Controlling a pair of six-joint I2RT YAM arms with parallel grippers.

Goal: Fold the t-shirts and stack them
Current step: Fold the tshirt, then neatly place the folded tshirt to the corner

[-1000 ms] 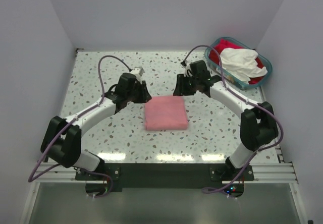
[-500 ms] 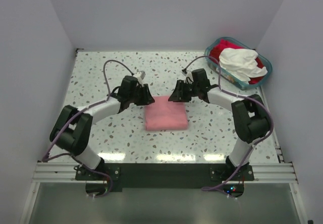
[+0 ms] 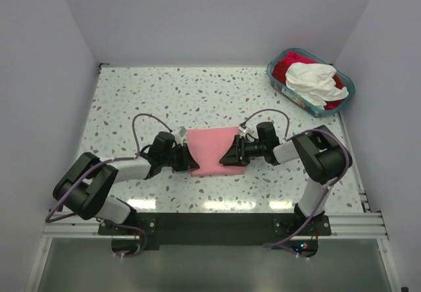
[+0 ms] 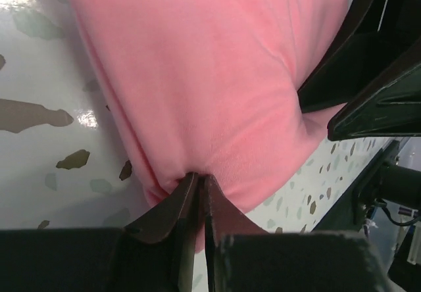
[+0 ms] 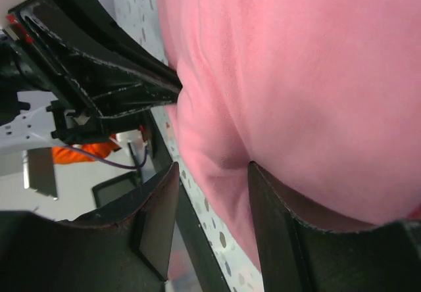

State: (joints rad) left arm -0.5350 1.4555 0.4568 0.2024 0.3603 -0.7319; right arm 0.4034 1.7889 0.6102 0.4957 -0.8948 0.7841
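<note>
A folded salmon-pink t-shirt (image 3: 212, 146) lies flat mid-table. My left gripper (image 3: 189, 163) lies low at its near left edge, shut on a pinch of the pink cloth (image 4: 217, 95); its fingertips (image 4: 191, 185) meet at the fold. My right gripper (image 3: 230, 158) lies low at the near right edge with jaws apart, and pink cloth (image 5: 296, 75) bulges between its fingers (image 5: 279, 223). Its dark fingers also show in the left wrist view (image 4: 358, 81). A white t-shirt (image 3: 314, 80) and a red t-shirt (image 3: 287, 67) lie crumpled in the basket.
The teal-blue plastic basket (image 3: 275, 81) stands at the far right corner. White walls close in the speckled table (image 3: 164, 101) on three sides. A black rail (image 3: 210, 226) runs along the near edge.
Both arms have swung from the shirt's far side down to its near corners, low over the table. The left gripper now pinches the cloth.
</note>
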